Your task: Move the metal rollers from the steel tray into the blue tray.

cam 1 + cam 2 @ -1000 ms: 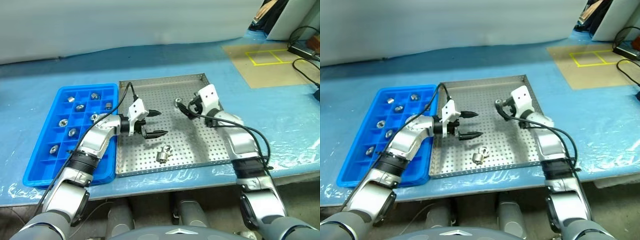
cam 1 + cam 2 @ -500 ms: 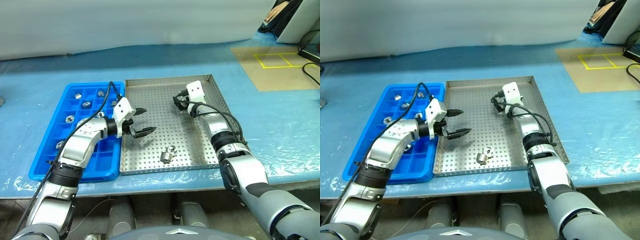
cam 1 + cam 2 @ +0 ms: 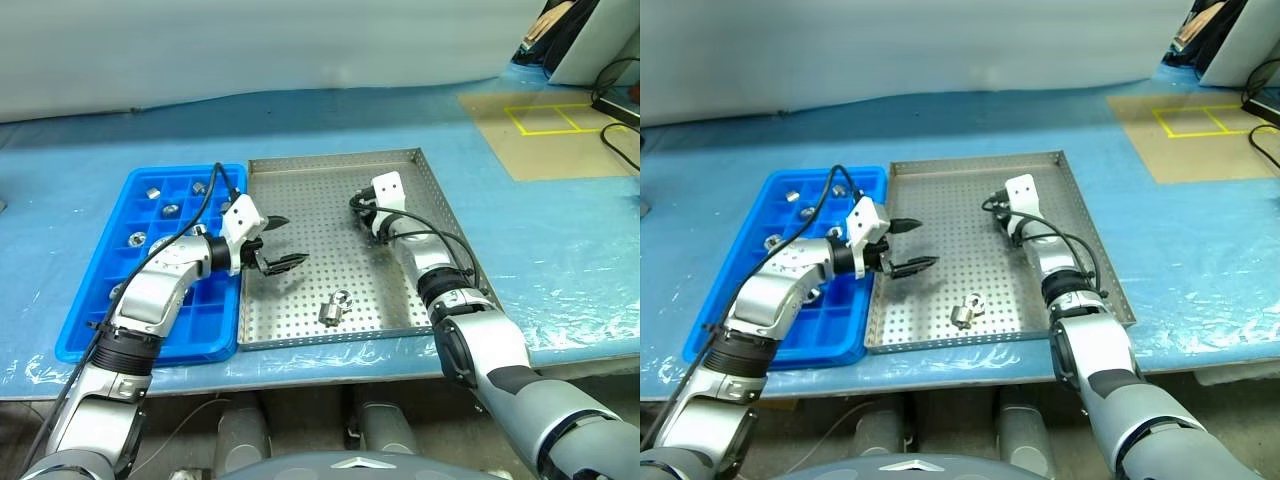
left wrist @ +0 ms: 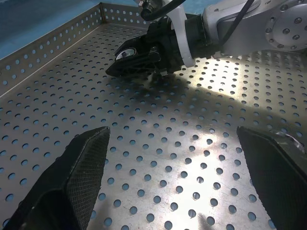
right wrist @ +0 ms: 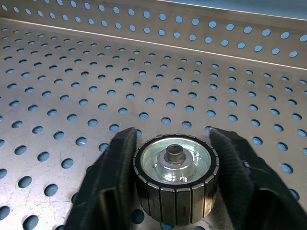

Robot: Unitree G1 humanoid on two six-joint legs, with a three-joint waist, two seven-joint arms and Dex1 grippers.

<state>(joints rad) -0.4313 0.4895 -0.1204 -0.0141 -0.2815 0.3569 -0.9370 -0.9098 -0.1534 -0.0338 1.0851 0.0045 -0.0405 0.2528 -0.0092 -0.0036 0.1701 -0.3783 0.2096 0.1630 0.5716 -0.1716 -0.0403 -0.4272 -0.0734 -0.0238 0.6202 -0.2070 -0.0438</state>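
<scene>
The steel tray [image 3: 320, 190] lies in the middle of the table, with the blue tray [image 3: 205, 325] against its left side. My right gripper [image 5: 175, 143] is low over the far part of the steel tray, shut on a metal roller [image 5: 175, 175], one finger [image 5: 108, 187] pressed to each side. The left wrist view also has that roller [image 4: 127, 53], between the right gripper's fingers. My left gripper [image 3: 295, 240] hangs open and empty over the steel tray's left part. Two more metal rollers lie near the tray's front rim. Several rollers [image 3: 153, 190] sit in the blue tray's compartments.
The table is covered in blue plastic sheet [image 3: 560, 250]. A brown mat with a yellow taped square [image 3: 545, 120] lies at the back right, with black cables [image 3: 620, 100] beside it. The table's front edge runs just below both trays.
The camera view has shifted. My right gripper sank onto the far roller and its fingers closed on it. My left gripper drew slightly toward the blue tray, still open.
</scene>
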